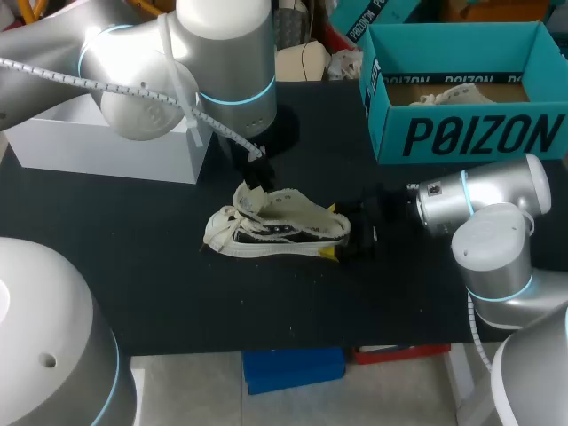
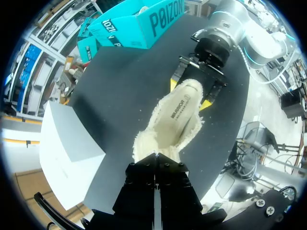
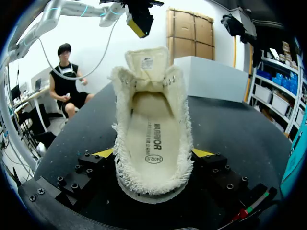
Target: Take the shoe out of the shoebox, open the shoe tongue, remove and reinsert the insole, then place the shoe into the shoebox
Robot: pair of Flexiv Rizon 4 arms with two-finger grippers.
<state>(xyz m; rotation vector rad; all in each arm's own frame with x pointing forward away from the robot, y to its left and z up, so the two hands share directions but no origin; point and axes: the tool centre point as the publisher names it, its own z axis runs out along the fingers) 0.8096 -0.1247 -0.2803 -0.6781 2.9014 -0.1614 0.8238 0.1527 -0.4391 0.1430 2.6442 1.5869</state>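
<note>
A black table (image 1: 160, 266) carries a teal shoebox (image 1: 461, 133) at its far right and a white box (image 1: 106, 146) at its far left. The shoe (image 1: 275, 229) lies on the table near the middle, well apart from both, toe toward the left arm's side and heel toward the right arm.

The right gripper (image 1: 335, 232) pinches the heel, one yellow tip on each side of it. The left gripper (image 1: 257, 173) hangs just above the tongue (image 3: 146, 62), which stands upright. From the right wrist view there seems to be a gap between the two, and that claw is pressed together.

The mouth of the shoe is wide open, and the pale insole (image 3: 153, 148) lies flat inside, printed side up.

The shoe looks light and soft, a canvas upper with frayed, fringed edges over a firmer sole. The upper would likely fold under a hard squeeze, so the heel, where sole and counter give stiffness, seems the sound place to brace it. The insole looks thin and floppy. Its heel end, nearest the opening, is probably the easiest edge to pinch, and it may buckle on the way back in.
</note>
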